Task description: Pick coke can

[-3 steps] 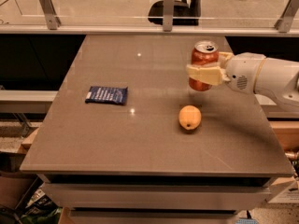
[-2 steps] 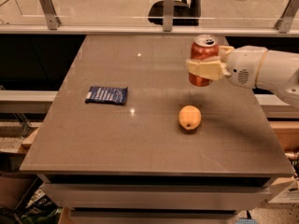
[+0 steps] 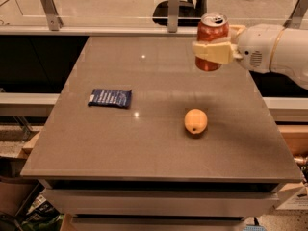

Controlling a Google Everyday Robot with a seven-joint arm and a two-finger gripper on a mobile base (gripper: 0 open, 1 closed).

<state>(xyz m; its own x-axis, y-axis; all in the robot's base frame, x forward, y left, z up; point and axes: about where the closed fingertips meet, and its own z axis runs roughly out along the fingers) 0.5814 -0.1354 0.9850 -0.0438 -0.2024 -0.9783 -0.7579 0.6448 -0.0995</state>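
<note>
The coke can (image 3: 212, 32) is a red-orange can with a silver top, held upright in the air above the far right part of the table (image 3: 144, 143). My gripper (image 3: 214, 48) reaches in from the right on a white arm and is shut on the can; its cream fingers (image 3: 211, 53) wrap the can's lower half. The can's base hangs well clear of the tabletop.
A round orange-yellow fruit (image 3: 195, 121) lies on the table below and a little nearer than the can. A flat dark-blue snack packet (image 3: 110, 97) lies at the left. A glass barrier with metal posts (image 3: 173, 8) runs along the table's far edge.
My gripper has lifted the coke can upward off the table; the can now hangs higher than before. The fruit and the packet have not moved.
</note>
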